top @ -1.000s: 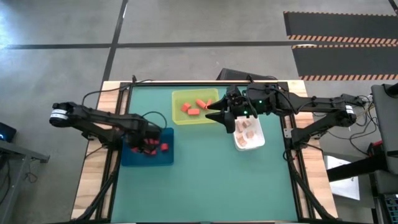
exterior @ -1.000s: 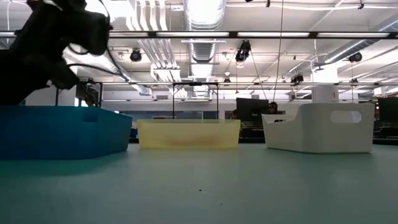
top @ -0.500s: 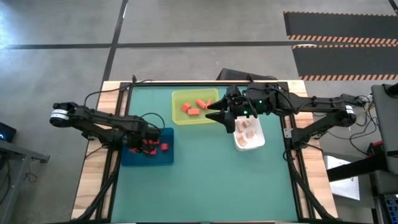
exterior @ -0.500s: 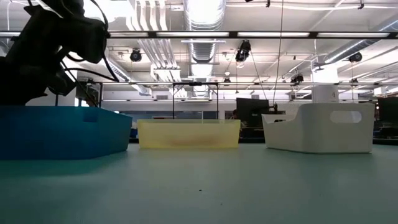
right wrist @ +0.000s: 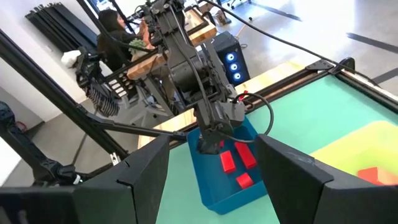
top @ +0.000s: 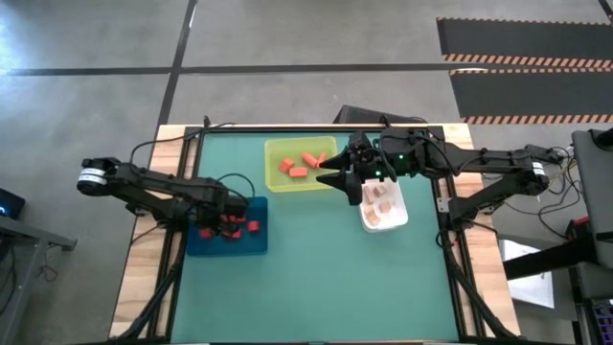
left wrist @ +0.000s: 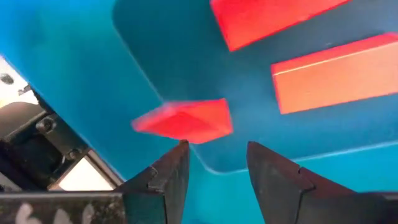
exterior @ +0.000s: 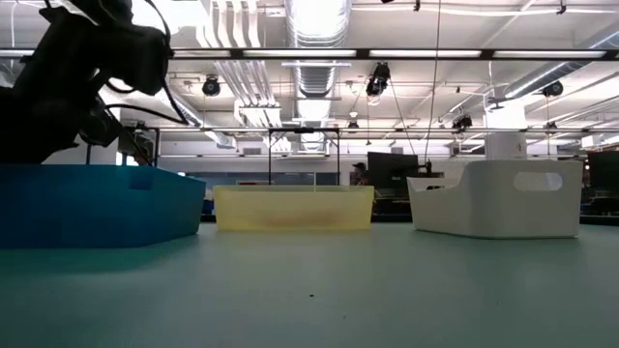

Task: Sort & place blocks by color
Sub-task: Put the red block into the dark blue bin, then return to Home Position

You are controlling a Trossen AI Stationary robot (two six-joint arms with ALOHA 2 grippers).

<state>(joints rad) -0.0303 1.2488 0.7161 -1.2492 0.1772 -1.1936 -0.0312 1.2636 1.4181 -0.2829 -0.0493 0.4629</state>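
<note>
Hovering over glossy blue tray [top: 257, 244], left gripper [left wrist: 214, 163] — jaws parted, red blocks [left wrist: 184, 120]

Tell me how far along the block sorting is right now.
Looks nearly done: red wooden blocks lie in the blue tray, orange blocks in the yellow-green tray, tan-pink blocks in the white tray. Left gripper open above red blocks, holding nothing. No loose blocks visible.
</note>
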